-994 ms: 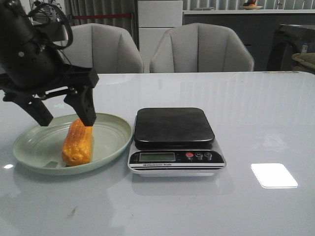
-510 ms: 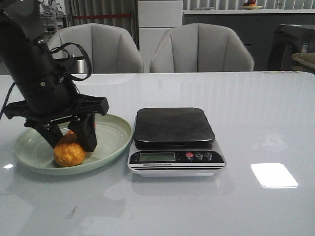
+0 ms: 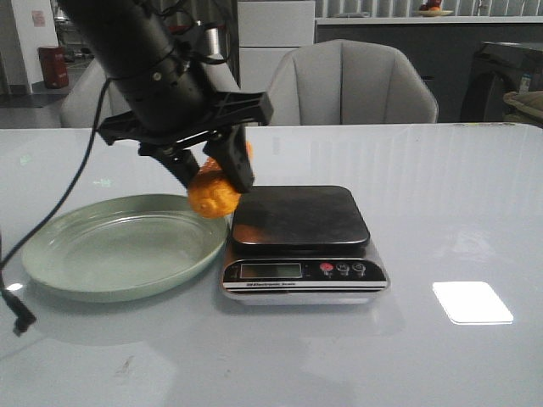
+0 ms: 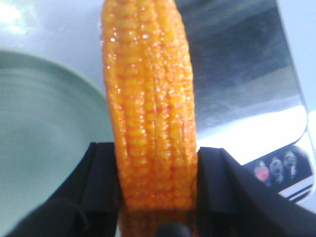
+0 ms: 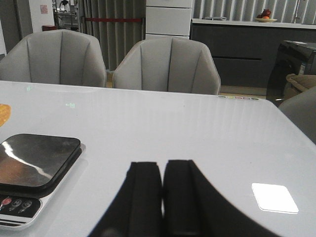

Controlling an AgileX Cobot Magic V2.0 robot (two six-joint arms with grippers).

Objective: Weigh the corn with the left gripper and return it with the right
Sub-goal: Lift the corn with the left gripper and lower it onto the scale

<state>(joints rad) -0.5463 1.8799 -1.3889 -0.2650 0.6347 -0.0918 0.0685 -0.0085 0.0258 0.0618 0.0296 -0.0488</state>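
Corn (image 3: 215, 192) in transit between plate (image 3: 59, 254) and scale (image 3: 302, 219), held aloft in the left gripper (image 3: 208, 177). Front view: the cob hangs clear of every surface, above the gap where the plate rim meets the scale's left edge, with its lower blunt end showing below the fingers (image 3: 234, 164). The left arm slants down from the upper left. Left wrist view: both black fingers press the cob's flanks near one end, jaws parted only by the cob's own thickness, and the long axis (image 4: 148, 98) runs straight out from the palm, away from the wrist. Beyond the corn in that view lie the plate on one side and the dark platform (image 4: 237, 64) on the other, so the cob straddles the boundary between the two and is not yet centred over the weighing surface. Relation governing the coming move: the platform lies to the robot's right of the corn and lower, so the move calls, by judgement, for a short rightward carry and a descent with the long axis brought roughly level, so that the cob rests within the platform instead of overhanging an edge. Right wrist view: the right gripper (image 5: 162, 197) has its fingers pressed together on nothing, high over bare table (image 5: 197, 128) to the right of the scale, well apart from the corn; the left arm is plainly the nearer one
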